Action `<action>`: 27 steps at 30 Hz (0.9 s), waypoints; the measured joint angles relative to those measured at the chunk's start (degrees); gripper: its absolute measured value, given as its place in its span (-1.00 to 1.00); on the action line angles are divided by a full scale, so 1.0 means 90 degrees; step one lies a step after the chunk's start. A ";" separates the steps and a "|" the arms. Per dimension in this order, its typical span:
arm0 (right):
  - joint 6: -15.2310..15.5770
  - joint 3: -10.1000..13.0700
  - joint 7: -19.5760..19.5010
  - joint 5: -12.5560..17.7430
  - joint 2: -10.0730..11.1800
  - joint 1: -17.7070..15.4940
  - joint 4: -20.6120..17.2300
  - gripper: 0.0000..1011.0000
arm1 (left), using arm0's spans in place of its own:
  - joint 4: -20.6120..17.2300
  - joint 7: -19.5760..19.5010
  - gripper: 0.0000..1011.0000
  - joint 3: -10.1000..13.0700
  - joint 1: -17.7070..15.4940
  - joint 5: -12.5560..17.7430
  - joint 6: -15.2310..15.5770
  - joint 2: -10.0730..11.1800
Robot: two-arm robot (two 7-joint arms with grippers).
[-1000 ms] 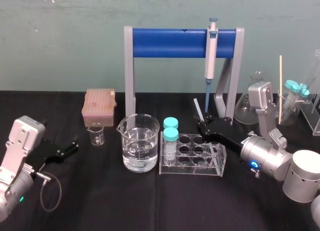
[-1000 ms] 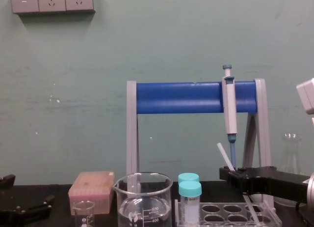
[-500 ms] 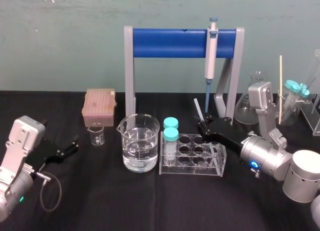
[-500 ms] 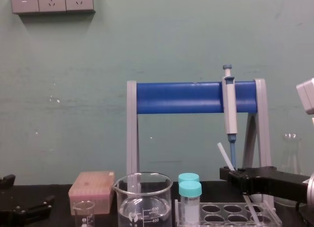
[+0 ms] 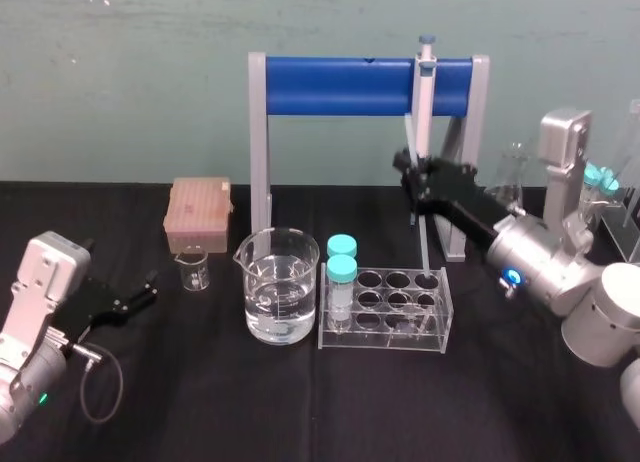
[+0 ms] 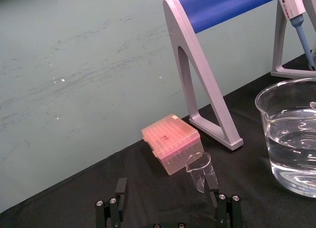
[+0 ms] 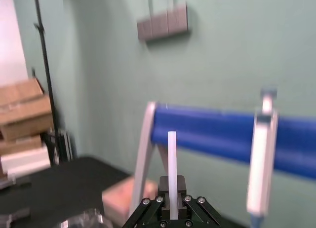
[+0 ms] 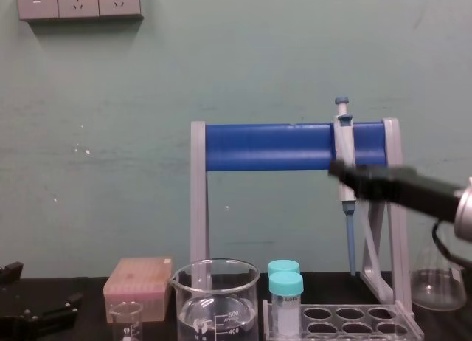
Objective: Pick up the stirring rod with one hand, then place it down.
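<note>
Grip first: my right gripper (image 5: 410, 174) is pinched on the stirring rod (image 7: 172, 154), which in the right wrist view stands straight out from between the two pressed-in fingers (image 7: 163, 186). That gripper is raised off the black table (image 5: 300, 402). In the head view it sits at about 1 o'clock from the test-tube rack (image 5: 385, 307), just in front of the pipette (image 5: 424, 102) that hangs from the blue bar (image 5: 340, 85). In the chest view it crosses the pipette's body just below the bar. In the head view a faint length of the rod runs from the jaws toward 6 o'clock and ends near the rack's far right holes. I cannot tell whether it touches the rack. My left gripper (image 5: 147, 290) is parked low at about 9 o'clock from the large beaker (image 5: 281, 285), fingers spread with nothing between them. The small beaker (image 5: 194, 270) and the pink tip box (image 5: 198, 214) lie beyond it, toward 1 o'clock.
</note>
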 joint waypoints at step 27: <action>-0.1960 0.0286 0.0089 -0.0825 -0.0107 -0.0473 0.0093 -0.86 | 0.0000 0.0000 0.98 0.0000 0.0000 0.0000 0.0000 0.0000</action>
